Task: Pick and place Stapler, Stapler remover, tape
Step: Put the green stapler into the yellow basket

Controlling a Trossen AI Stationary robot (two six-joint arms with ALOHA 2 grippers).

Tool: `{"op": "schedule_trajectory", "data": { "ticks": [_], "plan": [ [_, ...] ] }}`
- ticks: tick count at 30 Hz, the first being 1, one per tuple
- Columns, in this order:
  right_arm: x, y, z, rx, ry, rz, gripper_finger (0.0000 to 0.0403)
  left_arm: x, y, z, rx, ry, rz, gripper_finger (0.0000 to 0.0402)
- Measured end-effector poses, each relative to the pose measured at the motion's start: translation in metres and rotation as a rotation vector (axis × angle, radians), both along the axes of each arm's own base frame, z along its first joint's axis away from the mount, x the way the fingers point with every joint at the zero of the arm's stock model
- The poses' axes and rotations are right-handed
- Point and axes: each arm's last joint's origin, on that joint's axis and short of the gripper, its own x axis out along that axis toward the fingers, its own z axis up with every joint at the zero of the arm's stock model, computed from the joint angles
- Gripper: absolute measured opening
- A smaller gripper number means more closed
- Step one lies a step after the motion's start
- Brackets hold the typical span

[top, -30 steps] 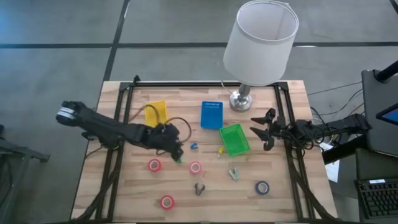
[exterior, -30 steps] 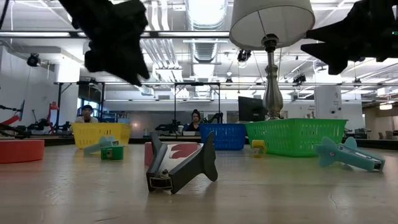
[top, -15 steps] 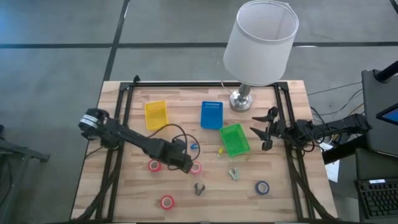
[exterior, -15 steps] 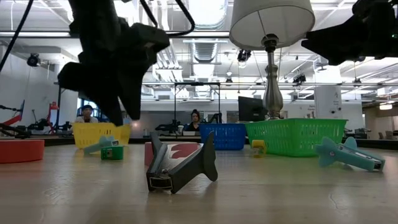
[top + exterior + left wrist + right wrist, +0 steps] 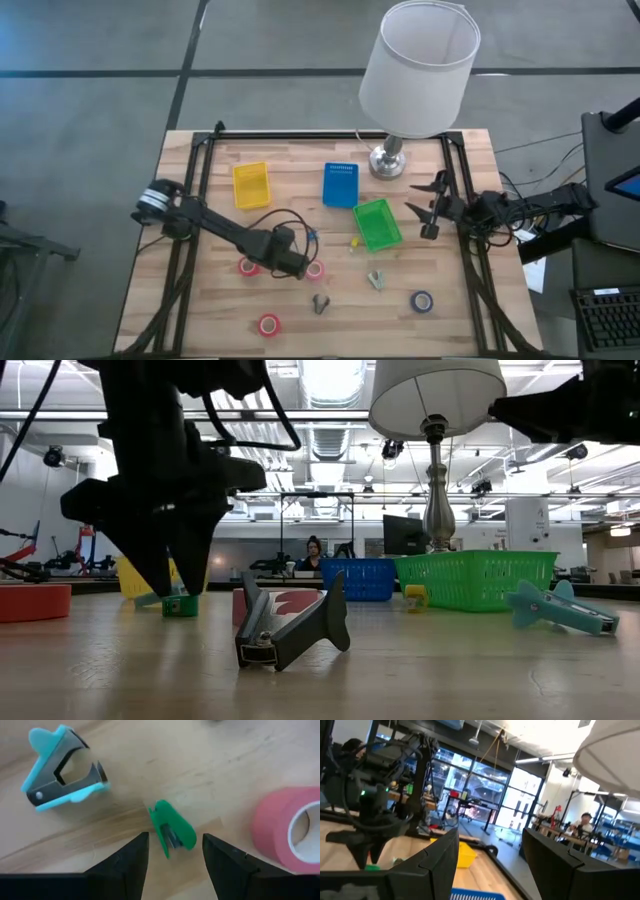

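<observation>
A small green stapler (image 5: 172,830) lies on the wooden table. My left gripper (image 5: 175,857) hangs open just above it, pointing down, one finger on each side and neither touching; it also shows from overhead (image 5: 293,266) and low across the table (image 5: 178,585). Beside the stapler lie a blue staple remover (image 5: 62,767) and a pink tape roll (image 5: 295,832). Nearer the front are a black staple remover (image 5: 319,303), a teal one (image 5: 376,280), a second red tape roll (image 5: 268,324), a third (image 5: 247,266) and a blue roll (image 5: 421,301). My right gripper (image 5: 432,210) waits open and raised at the table's right edge.
Yellow (image 5: 251,184), blue (image 5: 340,184) and green (image 5: 377,223) trays stand across the table's middle. A lamp's base (image 5: 388,163) stands at the far side, its white shade (image 5: 418,65) rising beyond the table's far edge. A small yellow piece (image 5: 354,242) lies beside the green tray.
My left gripper has come down and toward the table's near edge, rolling its wrist, and now hangs over the green stapler, still open. My right gripper has rolled in place. Nothing on the table has moved.
</observation>
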Motion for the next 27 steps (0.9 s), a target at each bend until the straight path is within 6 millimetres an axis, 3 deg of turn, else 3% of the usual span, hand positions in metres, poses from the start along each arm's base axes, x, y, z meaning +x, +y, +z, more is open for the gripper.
{"op": "schedule_trajectory", "data": {
  "ticks": [9, 17, 23, 27],
  "plan": [
    [-0.001, 0.000, 0.002, -0.015, -0.017, -0.004, 0.0215, 0.003, 0.000, -0.015, 0.050, 0.052, -0.059, 0.0174],
    [0.000, 0.000, 0.002, -0.013, -0.016, -0.003, 0.0215, 0.003, 0.001, -0.011, 0.090, 0.069, -0.216, 0.0057],
    [0.000, 0.000, 0.002, 0.016, -0.023, 0.005, 0.0215, 0.007, 0.005, 0.017, 0.219, -0.006, -0.323, 0.0056],
    [0.000, 0.000, 0.002, 0.020, -0.024, 0.006, 0.0215, -0.004, 0.022, 0.048, 0.336, 0.027, -0.314, 0.0056]
  ]
}}
